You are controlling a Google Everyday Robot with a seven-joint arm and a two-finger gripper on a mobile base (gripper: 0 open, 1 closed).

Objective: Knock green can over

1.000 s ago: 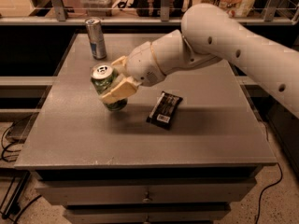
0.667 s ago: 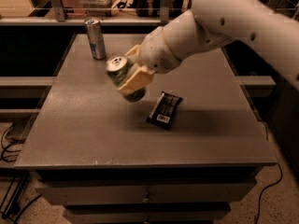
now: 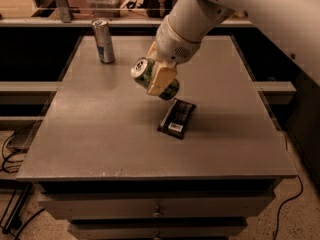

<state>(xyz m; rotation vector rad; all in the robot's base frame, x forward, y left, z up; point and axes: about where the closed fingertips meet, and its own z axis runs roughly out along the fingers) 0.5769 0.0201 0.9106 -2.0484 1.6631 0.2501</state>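
Observation:
The green can is lifted off the grey table and tilted hard, its silver top pointing left and up. My gripper is starting to open around the green can, with a cream finger pad across its side. The white arm comes down from the upper right. The can hangs above the table's middle, just left of and above a black packet.
A slim silver-and-blue can stands upright at the table's far left. A black packet lies flat right of centre. A shelf with clutter runs behind the table. Drawers are below the front edge. Cables lie on the floor at left.
The arm has lifted the green can and carried it right, and the can has tilted further onto its side.

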